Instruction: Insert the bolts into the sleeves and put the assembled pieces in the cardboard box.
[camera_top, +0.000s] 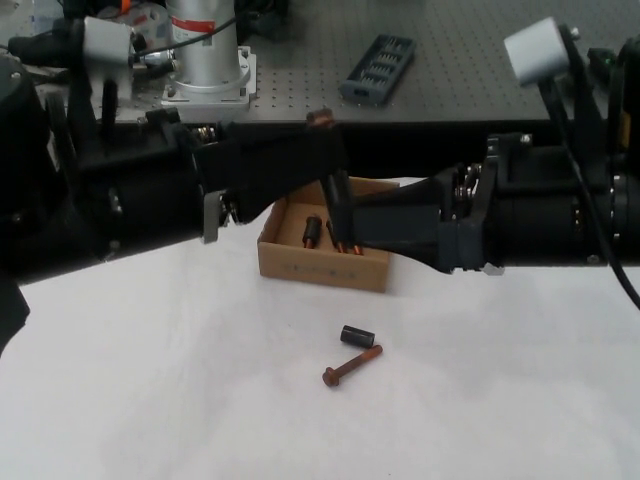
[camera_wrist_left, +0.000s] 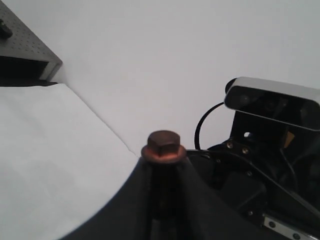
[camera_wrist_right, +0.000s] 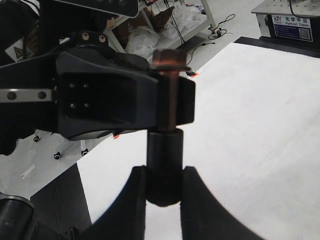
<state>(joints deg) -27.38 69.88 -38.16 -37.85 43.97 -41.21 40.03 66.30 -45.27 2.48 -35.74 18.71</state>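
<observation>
High view has the two arms meeting at the centre of the frame, above the cardboard box (camera_top: 320, 268). The left gripper (camera_top: 330, 160) comes in from the left edge. Its fingers pinch an upright copper-coloured bolt (camera_top: 322, 120) just under the hexagonal head. In the left wrist view the same head (camera_wrist_left: 163, 146) stands up between the dark fingers (camera_wrist_left: 197, 200). The right gripper (camera_top: 350, 232) comes in from the right edge, and in the right wrist view its fingers (camera_wrist_right: 131, 205) are pressed against a black sleeve (camera_wrist_right: 164, 165), held upright. The bolt's shaft (camera_wrist_right: 171, 95) meets the sleeve's top opening; how deep it sits cannot be told. Inside the box lies an assembled piece (camera_top: 312, 232), with further copper ends beside it partly hidden. Lower in the frame, on the white cloth (camera_top: 150, 380), a loose sleeve (camera_top: 357, 336) lies just beside a loose bolt (camera_top: 352, 364).
</observation>
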